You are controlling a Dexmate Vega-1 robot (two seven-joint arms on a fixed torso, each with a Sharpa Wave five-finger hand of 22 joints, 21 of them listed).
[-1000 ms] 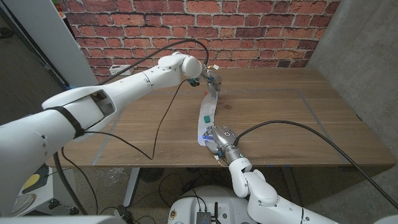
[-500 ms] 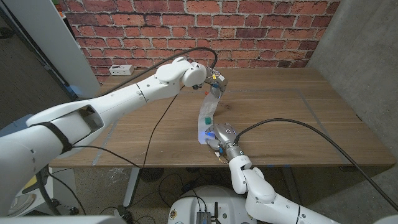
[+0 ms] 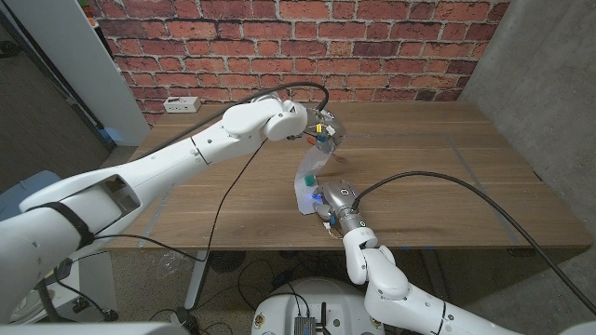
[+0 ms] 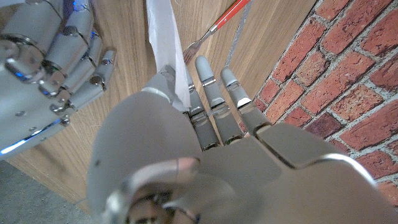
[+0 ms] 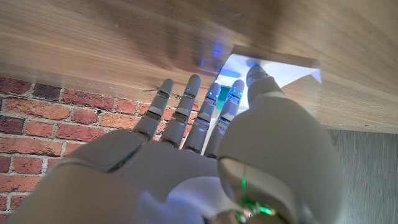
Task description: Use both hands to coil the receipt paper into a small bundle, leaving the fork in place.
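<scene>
the far end of the receipt paper [image 3: 308,173], pinched by the left hand [image 3: 321,129], has been drawn nearer the right hand [image 3: 328,201], which holds its near end on the desk [image 3: 447,177]; slack now bows, so coiling is under way

White receipt paper [image 3: 309,174] strip, far end raised; red-handled fork [image 4: 214,28] flat on table beyond.
</scene>
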